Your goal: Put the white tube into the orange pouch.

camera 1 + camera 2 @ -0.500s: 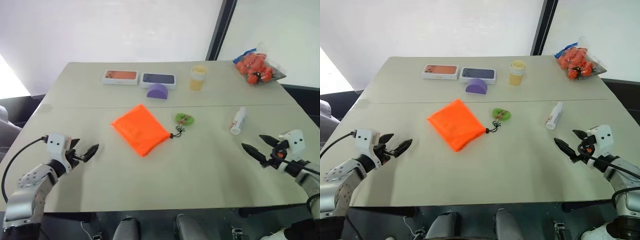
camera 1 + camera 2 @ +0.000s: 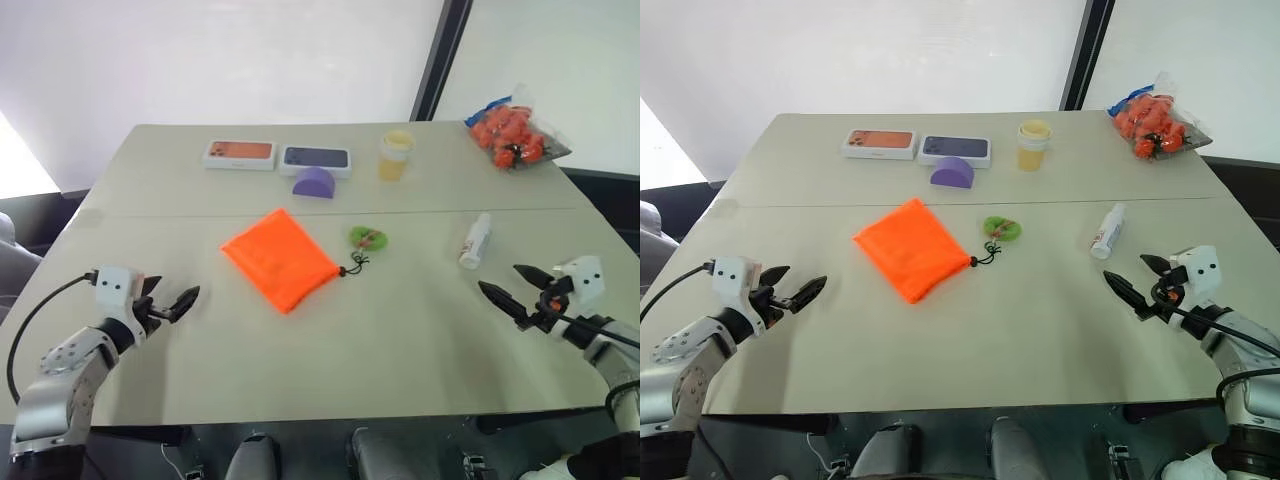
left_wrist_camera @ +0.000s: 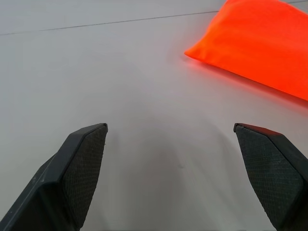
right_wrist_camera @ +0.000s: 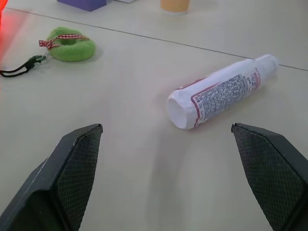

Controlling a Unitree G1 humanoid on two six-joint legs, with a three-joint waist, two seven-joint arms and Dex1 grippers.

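Observation:
The white tube [image 2: 476, 241] lies on its side on the right part of the table, its flat end towards my right gripper [image 2: 506, 289]; it shows close up as the white tube [image 4: 217, 93]. That gripper hangs open a little nearer than the tube, nothing between its fingers [image 4: 72, 163]. The orange pouch [image 2: 279, 257] lies flat at the table's middle, its black cord running to a round green tag [image 2: 368, 238]. My left gripper [image 2: 175, 298] is open and empty at the near left, with the orange pouch [image 3: 260, 43] ahead of it.
Along the far edge of the table [image 2: 400, 340] stand two flat phone boxes [image 2: 240, 154], a purple half-round block [image 2: 315, 182] and a pale yellow cup [image 2: 396, 155]. A clear bag of orange items [image 2: 512, 133] sits at the far right corner.
My right gripper has drifted slightly towards the table's middle. The left gripper, the tube and the pouch have kept still.

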